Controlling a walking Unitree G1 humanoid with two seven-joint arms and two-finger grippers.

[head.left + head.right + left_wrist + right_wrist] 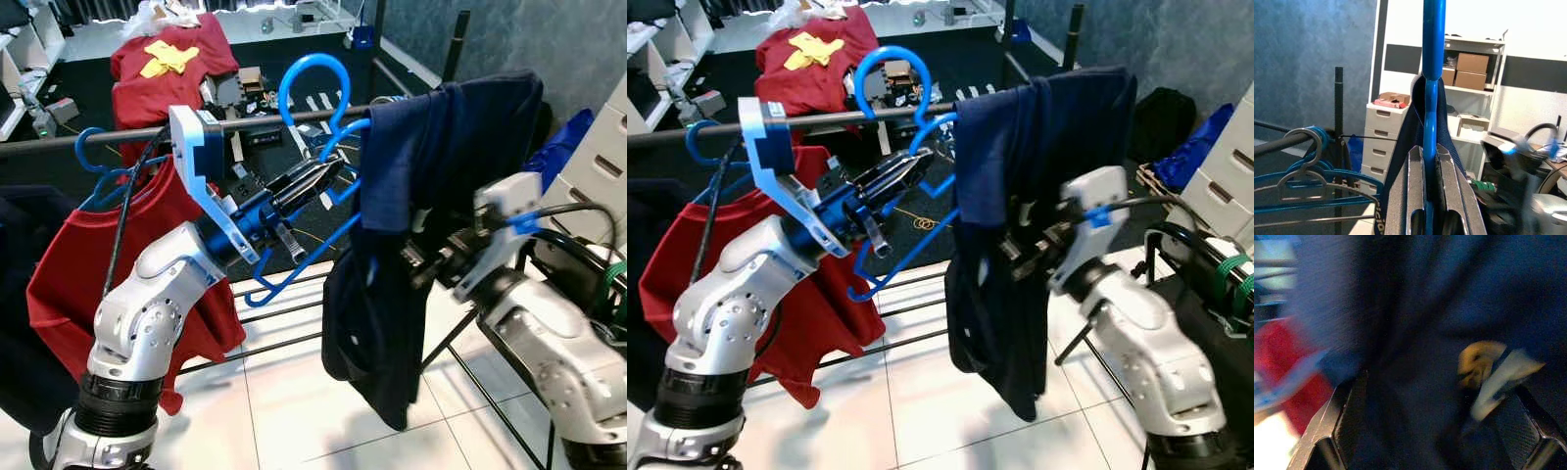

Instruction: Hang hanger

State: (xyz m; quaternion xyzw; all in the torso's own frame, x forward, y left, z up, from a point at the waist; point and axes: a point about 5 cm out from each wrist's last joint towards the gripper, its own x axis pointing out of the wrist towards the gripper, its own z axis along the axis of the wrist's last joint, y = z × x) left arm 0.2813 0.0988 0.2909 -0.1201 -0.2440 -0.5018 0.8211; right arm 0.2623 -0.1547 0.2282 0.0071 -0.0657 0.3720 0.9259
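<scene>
Blue hanger (312, 73), navy shirt (431, 186), red shirt (83, 264), yellow-printed red shirt (168, 57), black rail (59, 142).

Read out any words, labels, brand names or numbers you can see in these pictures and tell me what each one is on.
None can be read in full.
Navy shirt on the blue hanger: pale letters at its hem in the left wrist view, cut off and too blurred to read.
Navy shirt's tag: blurred, unreadable.
Red shirt on the floor: a yellow shape, no letters discernible.
Cardboard boxes on the shelf: no legible print.
</scene>
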